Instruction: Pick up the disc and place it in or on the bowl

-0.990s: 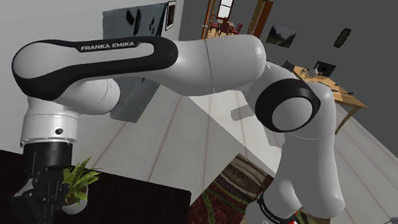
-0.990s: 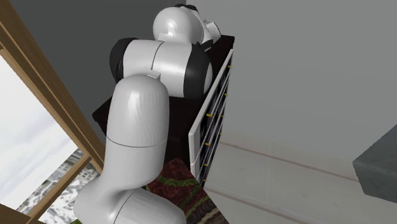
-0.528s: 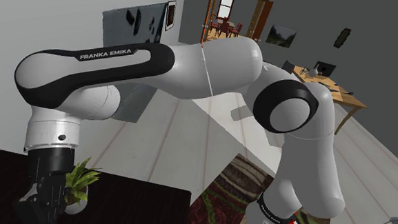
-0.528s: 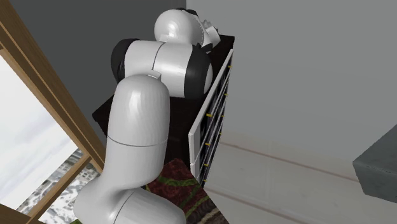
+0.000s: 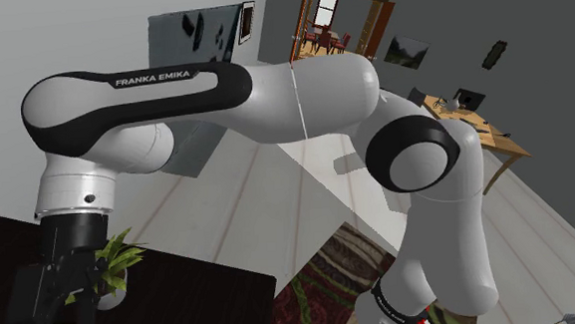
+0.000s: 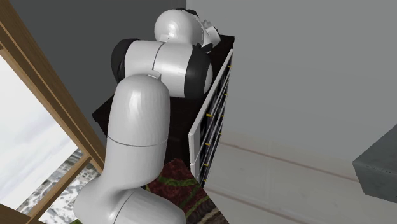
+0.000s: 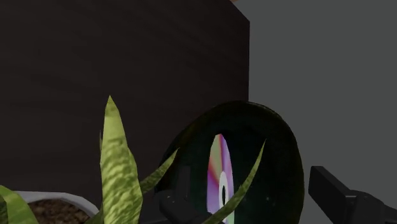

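Just opened the black two-finger claw [image 7: 245, 194], releasing the thin iridescent disc [image 7: 218, 175]. Now stands edgewise in the dark round bowl [image 7: 280, 146]; probably placed.

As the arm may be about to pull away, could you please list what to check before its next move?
1. Gripper open: ok, fingers stand apart.
2. Disc inside the dark bowl: ok, it appears to stand on edge there.
3. Disc free of both fingers: cannot tell, one finger is close.
4. Plant leaves clear of the gripper: not ok, they cross beside it.
5. Bowl fully on the table: cannot tell.
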Motion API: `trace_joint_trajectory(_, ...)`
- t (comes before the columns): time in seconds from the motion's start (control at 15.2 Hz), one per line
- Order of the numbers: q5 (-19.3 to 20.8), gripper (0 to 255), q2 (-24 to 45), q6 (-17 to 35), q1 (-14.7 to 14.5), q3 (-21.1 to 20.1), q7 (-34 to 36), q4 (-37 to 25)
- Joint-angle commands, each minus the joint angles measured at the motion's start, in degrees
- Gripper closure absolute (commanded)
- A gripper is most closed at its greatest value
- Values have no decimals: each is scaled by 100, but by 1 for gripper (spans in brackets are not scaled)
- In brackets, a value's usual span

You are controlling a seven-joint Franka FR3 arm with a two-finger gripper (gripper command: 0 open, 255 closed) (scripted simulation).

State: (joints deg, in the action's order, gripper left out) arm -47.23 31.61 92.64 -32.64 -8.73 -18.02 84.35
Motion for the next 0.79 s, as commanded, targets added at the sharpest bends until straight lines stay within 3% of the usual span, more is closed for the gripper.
trace_joint_trajectory(0.0,0,0,1,0,-3,-2,4,1)
trace_joint_trajectory(0.26,112,0,179,-617,260,93,164,-695)
trace_joint_trajectory(0.73,113,0,179,-617,260,93,164,-695)
